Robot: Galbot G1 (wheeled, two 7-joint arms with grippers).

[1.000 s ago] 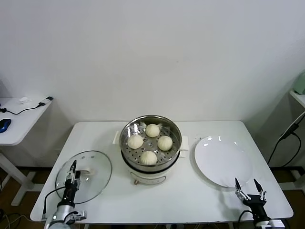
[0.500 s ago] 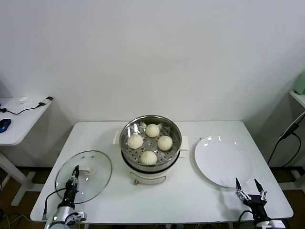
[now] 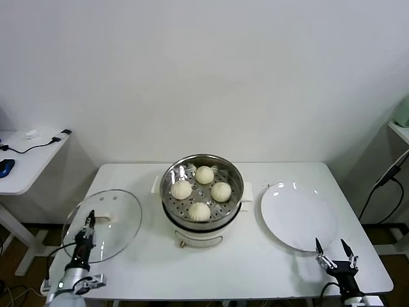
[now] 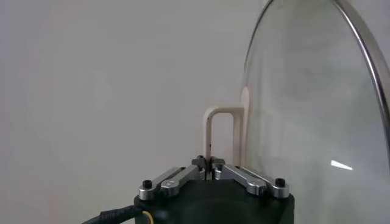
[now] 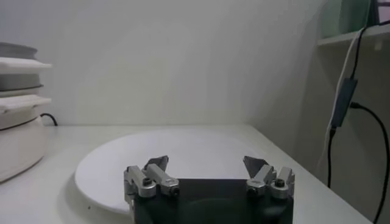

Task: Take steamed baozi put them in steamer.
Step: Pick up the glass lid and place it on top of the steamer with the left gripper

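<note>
Several pale round steamed baozi (image 3: 199, 211) lie inside the steamer (image 3: 235, 203), a shiny steel basket on a cream cooker base at the table's middle. Left of it, my left gripper (image 3: 90, 216) is shut on the white handle (image 4: 210, 131) of the glass lid (image 3: 115, 220), which is tilted up off the table. In the left wrist view the gripper (image 4: 209, 163) pinches the handle's thin edge, with the lid's glass (image 4: 304, 109) beside it. My right gripper (image 3: 332, 247) rests open near the front right edge, empty (image 5: 206, 162).
A bare white plate (image 3: 297, 214) lies right of the steamer, just beyond the right gripper (image 5: 183, 152). The cooker base (image 5: 15, 146) shows far off in the right wrist view. A side table (image 3: 25, 160) with cables stands to the left.
The left gripper has shut on the lid's handle. Lid and gripper then shifted left, and the lid tipped up off the table. The right arm has not moved.
</note>
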